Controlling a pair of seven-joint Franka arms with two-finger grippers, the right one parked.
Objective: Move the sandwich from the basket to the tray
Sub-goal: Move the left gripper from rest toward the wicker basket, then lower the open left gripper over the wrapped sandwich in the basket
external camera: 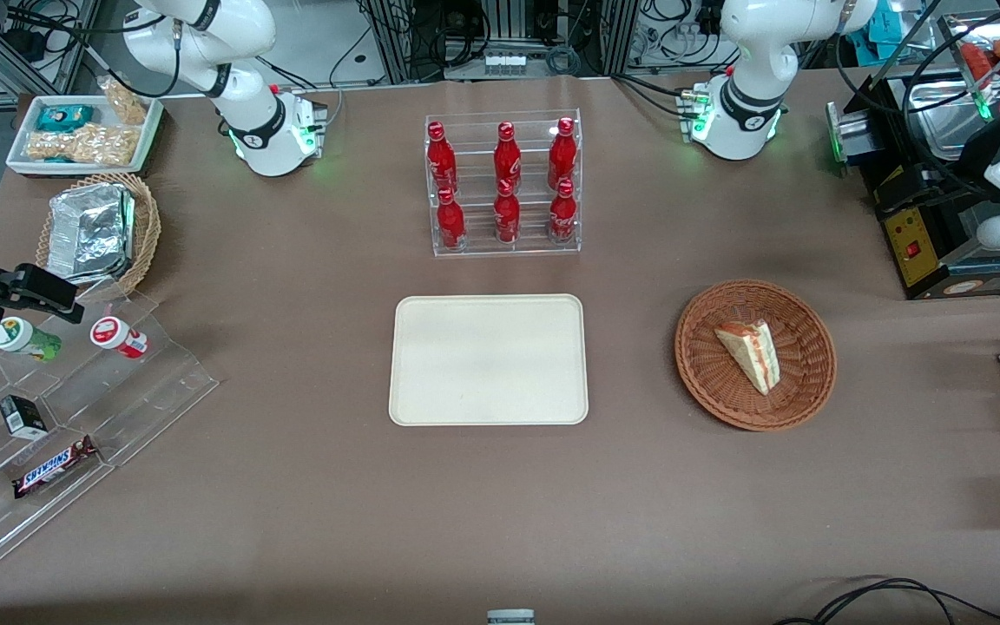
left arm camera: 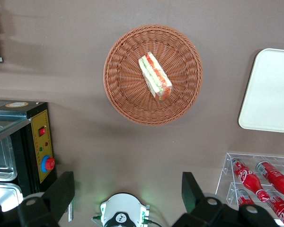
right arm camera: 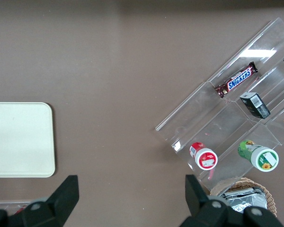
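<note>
Wicker basket (left arm camera: 153, 74), sandwich (left arm camera: 155, 75) leaning inside — my gripper (left arm camera: 128, 191) high above, fingers (left arm camera: 60, 189) released; soft bread may crush or slip.

Reddish-brown woven basket (external camera: 804, 391), white sandwich (external camera: 752, 351) with orange-red and green layers, cream tray (external camera: 489, 359), black hand (left arm camera: 128, 191)

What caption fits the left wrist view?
Open gripper high above the sandwich lying in its wicker basket.
</note>
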